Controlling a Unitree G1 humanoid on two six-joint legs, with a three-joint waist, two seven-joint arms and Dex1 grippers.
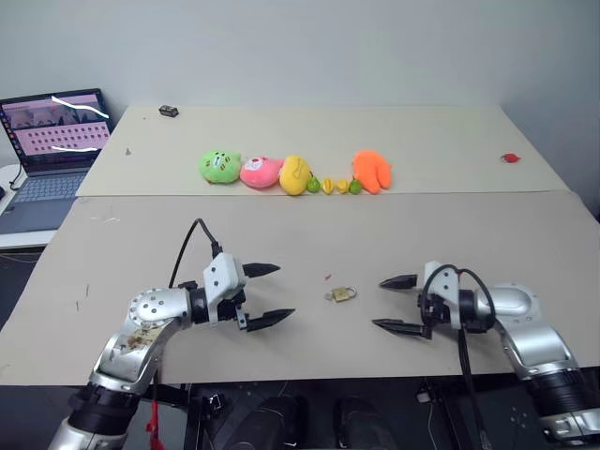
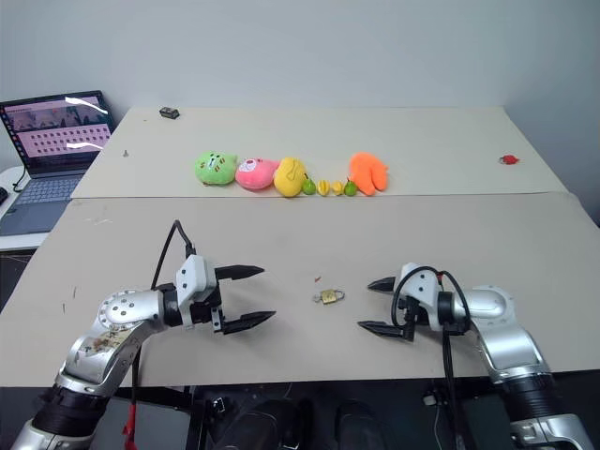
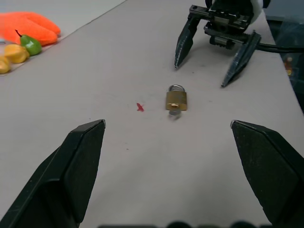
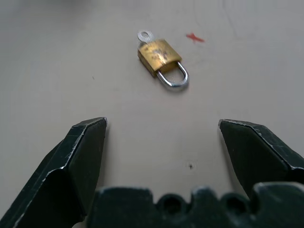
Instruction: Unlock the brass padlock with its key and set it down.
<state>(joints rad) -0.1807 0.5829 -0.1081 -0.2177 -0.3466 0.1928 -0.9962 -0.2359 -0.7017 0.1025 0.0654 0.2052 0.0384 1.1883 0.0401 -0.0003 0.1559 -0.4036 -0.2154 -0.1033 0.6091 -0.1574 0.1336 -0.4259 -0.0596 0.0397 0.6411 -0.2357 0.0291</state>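
The brass padlock lies flat on the beige table, midway between my two grippers, and neither touches it. In the right wrist view its silver shackle looks closed into the padlock. The key shows as a small silver ring at the base of the body, seemingly in the keyhole. My left gripper hovers open to the left of the padlock, pointing at it. My right gripper hovers open to the right, facing the left one. Both are empty.
A row of plush toys and small toy fruits lies along the far table's front edge. A laptop stands at the far left. A tiny red mark is just beyond the padlock, and a small red object sits far right.
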